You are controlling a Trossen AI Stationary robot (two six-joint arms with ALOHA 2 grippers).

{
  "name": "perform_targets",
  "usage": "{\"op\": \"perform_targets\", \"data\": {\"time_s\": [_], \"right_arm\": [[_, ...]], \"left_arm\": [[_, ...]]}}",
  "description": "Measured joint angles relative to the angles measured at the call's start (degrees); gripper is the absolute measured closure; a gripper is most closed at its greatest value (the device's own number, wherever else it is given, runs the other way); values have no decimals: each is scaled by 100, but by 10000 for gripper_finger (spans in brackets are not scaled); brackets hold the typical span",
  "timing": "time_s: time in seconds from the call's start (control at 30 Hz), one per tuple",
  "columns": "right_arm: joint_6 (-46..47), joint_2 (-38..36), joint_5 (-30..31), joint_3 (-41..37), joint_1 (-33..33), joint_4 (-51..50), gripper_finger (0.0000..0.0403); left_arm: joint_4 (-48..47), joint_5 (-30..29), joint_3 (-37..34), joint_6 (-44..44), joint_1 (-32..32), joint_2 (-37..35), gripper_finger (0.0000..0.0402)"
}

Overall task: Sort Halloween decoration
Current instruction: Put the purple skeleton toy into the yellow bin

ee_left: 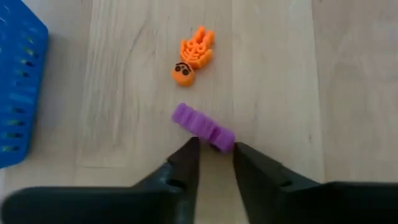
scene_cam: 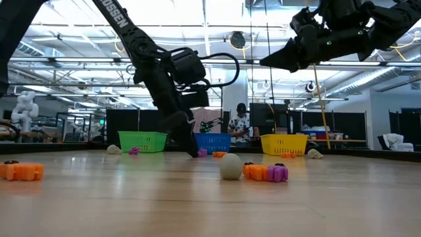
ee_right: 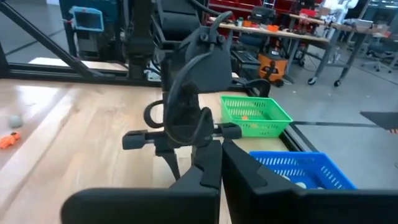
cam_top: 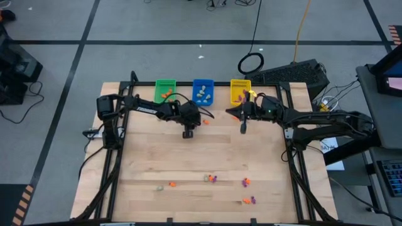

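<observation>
Inside, green bin [cam_top: 165, 90] holds orange trinkets [cam_top: 167, 93].

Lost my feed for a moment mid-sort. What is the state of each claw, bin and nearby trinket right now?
Left claw: low at the table, fingers apart, purple trinket at its tips, not gripped.
Right claw: shut, empty, raised over the table.
Orange skeleton trinket: flat on the wood, untouched.
Green bin: upright, orange pieces inside.
Blue bin: upright, pale pieces inside.
Yellow bin: upright, purple pieces inside.

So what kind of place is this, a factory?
More likely a robotics lab or workshop: two robot arms mounted at a wooden table, taped lines on the floor, and workbenches in the open hall behind.
</observation>
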Motion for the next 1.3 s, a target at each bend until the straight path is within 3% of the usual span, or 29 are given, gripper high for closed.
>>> {"op": "perform_targets", "data": {"time_s": [0.17,0.4,0.57,0.77,0.97,1.17,1.3], "right_arm": [[0,0,4,0,56,64,403],[-1,0,9,0,56,62,403],[-6,0,8,0,56,54,403],[-3,0,9,0,56,36,403],[-2,0,10,2,56,18,403],[49,-2,10,2,56,12,403],[55,-2,9,2,56,-18,403]], "left_arm": [[118,21,-10,-411,0,9,385],[148,-34,-12,-1129,3,-15,391],[136,159,-12,-1697,3,-21,363],[147,299,-12,-2227,-114,-26,280],[608,-16,-14,-2998,-113,87,206],[1131,-320,-8,-3401,-121,365,200],[1200,-404,-3,-3350,-120,417,238]]}}
